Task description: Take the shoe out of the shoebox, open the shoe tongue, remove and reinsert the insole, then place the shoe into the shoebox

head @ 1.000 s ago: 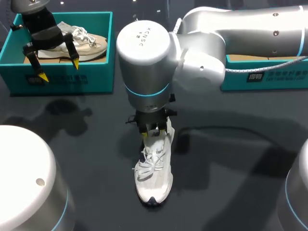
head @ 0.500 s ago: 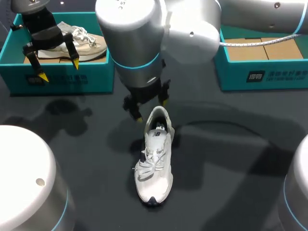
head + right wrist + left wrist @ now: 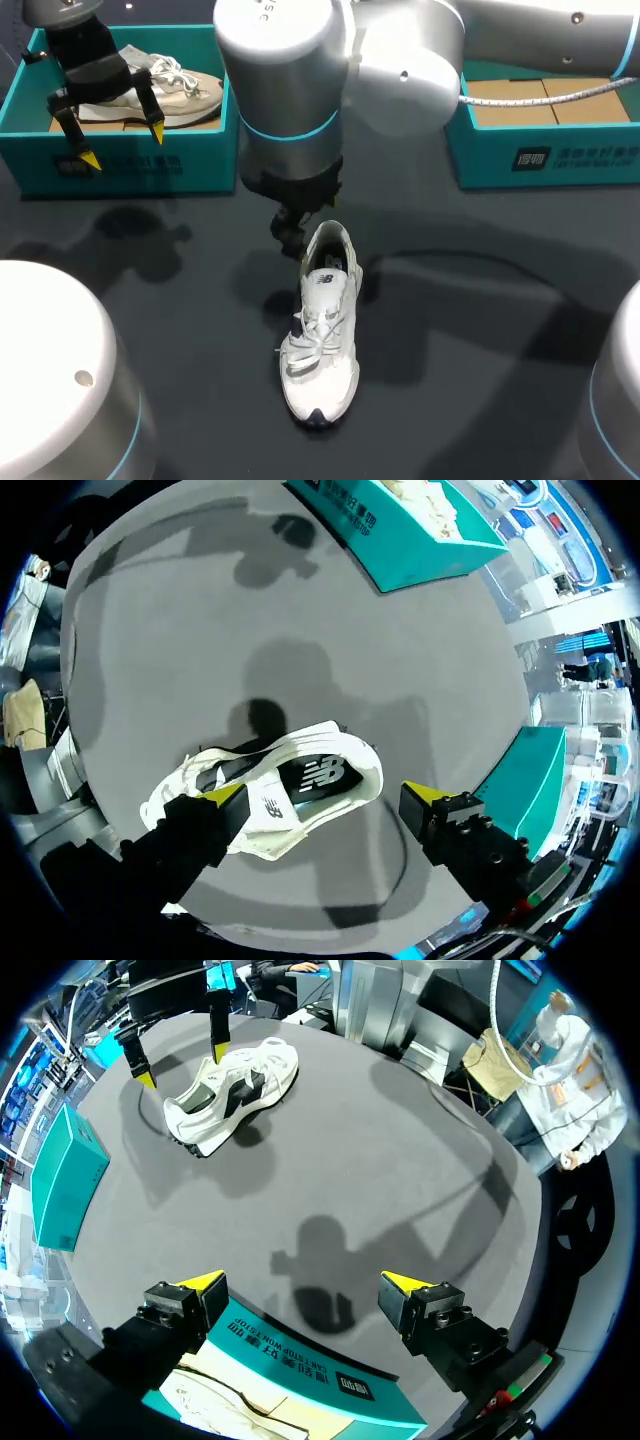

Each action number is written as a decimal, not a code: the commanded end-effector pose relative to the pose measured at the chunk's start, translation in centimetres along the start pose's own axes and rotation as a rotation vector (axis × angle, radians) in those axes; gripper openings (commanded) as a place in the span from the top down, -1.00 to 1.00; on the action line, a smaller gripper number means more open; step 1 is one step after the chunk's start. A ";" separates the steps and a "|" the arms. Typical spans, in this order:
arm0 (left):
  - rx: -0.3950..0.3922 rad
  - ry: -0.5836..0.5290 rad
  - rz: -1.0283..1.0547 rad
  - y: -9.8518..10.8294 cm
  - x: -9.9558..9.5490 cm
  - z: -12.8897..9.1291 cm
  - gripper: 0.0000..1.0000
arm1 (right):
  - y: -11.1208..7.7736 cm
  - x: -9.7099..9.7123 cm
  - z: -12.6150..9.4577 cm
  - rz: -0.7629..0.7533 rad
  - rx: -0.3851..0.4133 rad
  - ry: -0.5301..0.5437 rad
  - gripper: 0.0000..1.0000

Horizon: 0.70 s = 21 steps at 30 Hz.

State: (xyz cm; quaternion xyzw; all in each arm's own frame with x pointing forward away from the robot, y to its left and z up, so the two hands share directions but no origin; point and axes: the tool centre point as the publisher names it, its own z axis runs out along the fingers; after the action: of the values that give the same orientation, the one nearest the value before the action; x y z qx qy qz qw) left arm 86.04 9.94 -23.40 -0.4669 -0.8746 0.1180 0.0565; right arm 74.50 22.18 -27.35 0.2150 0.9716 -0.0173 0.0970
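The right tool, wide open and empty, straddles the heel of the shoe, probably lining up for the tongue. The left tool hangs open and empty over the far-left shoebox.

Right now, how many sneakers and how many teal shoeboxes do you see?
Sneakers: 2, a white sneaker on the table and a beige sneaker inside the left shoebox.
Teal shoeboxes: 2, counting the right shoebox.
Total: 4.

My left hand hangs at the far left, fingers pointing down and spread wide. My right arm comes in from the right and reaches past the middle, wrist turned straight down. My right hand has its fingers wide apart.
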 end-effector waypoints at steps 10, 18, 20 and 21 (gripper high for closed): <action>-0.001 0.002 0.001 0.0 0.0 0.0 -1.00 | -1.2 -3.6 4.0 -0.460 0.010 -0.005 -1.00; -0.001 0.002 0.001 0.0 0.0 0.0 -1.00 | -1.0 -3.5 5.8 -0.417 -0.013 0.045 -1.00; -0.001 0.002 0.001 0.0 0.0 0.0 -1.00 | -1.1 -3.6 6.1 -0.394 -0.013 0.050 -1.00; -0.001 0.002 0.001 0.0 0.0 0.0 -1.00 | -1.1 -3.6 6.2 -0.383 -0.026 0.062 -1.00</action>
State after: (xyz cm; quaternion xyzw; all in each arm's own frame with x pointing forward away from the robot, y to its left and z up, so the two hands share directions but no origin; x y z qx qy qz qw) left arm 86.04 9.95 -23.40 -0.4669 -0.8746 0.1180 0.0565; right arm 78.16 19.58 -32.19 0.0225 0.9970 -0.0277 0.0691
